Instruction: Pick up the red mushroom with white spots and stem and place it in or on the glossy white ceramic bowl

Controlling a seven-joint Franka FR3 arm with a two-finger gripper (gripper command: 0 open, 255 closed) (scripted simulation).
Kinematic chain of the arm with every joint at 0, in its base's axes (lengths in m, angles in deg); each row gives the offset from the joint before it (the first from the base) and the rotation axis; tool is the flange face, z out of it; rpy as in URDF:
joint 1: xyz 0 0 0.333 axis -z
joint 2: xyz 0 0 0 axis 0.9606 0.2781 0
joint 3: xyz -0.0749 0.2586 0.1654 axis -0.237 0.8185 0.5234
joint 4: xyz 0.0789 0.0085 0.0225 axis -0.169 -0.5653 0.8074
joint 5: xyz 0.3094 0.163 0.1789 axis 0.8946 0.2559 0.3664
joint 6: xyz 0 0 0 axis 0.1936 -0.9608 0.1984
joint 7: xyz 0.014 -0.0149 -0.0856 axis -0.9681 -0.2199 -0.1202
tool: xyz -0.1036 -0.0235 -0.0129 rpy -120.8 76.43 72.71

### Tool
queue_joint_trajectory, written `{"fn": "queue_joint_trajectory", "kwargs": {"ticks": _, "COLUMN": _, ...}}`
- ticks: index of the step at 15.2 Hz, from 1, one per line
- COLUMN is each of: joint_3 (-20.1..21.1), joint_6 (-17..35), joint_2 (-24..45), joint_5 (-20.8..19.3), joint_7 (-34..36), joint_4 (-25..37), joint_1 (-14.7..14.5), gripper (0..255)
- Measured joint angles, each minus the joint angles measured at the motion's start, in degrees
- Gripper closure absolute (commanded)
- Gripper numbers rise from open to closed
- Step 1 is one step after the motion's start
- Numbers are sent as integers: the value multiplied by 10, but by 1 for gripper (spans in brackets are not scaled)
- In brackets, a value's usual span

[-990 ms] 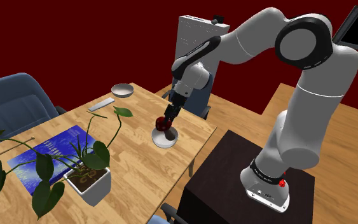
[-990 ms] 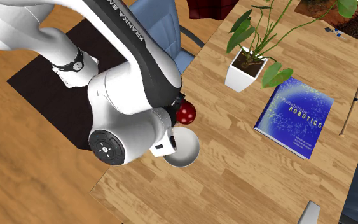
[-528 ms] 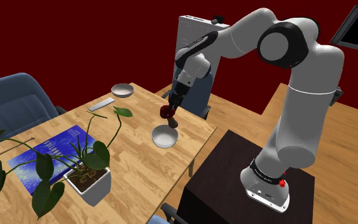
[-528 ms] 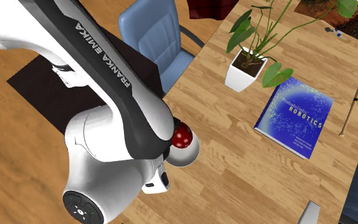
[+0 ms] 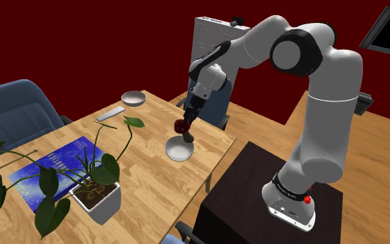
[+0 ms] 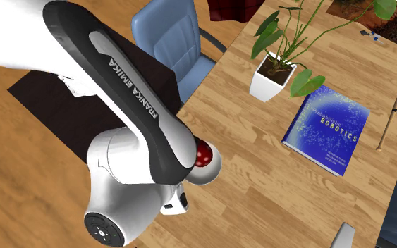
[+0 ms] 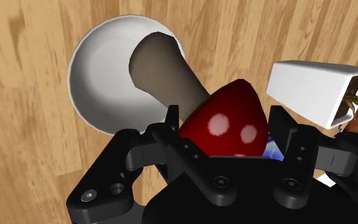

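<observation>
The red mushroom (image 5: 181, 126) with white spots hangs just above the white bowl (image 5: 179, 150) near the table's edge by the stand. My gripper (image 5: 185, 129) is shut on it. In the wrist view the gripper (image 7: 225, 118) clasps the red cap (image 7: 228, 127) between its fingers, and the pale stem (image 7: 165, 73) points out over the bowl (image 7: 101, 76). In the second exterior view the mushroom (image 6: 202, 155) shows over the bowl (image 6: 215, 168); the arm hides the hand there.
A white pot with a leafy plant (image 5: 98, 197) and a blue book (image 5: 55, 166) lie toward the shoulder view's left. A small grey bowl (image 5: 134, 98) and a grey bar (image 5: 110, 114) sit at the far end. Blue chair (image 6: 172, 42) stands beside the table.
The gripper carried the mushroom from beside the bowl to over it and raised it a little. In the last half second the arm's elbow swung and the mushroom barely shifted.
</observation>
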State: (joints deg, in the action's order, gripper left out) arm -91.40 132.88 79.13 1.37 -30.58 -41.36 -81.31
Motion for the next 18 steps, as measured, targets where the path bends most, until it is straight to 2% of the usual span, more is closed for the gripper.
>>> {"fn": "queue_joint_trajectory", "kwargs": {"ticks": 13, "joint_3": 23, "joint_6": 39, "joint_2": 86, "joint_5": 55, "joint_7": -62, "joint_4": 17, "joint_1": 14, "gripper": 255}}
{"fn": "queue_joint_trajectory", "kwargs": {"ticks": 18, "joint_3": 24, "joint_6": 40, "joint_2": 91, "joint_5": 58, "joint_7": -66, "joint_4": 19, "joint_1": 16, "gripper": 255}}
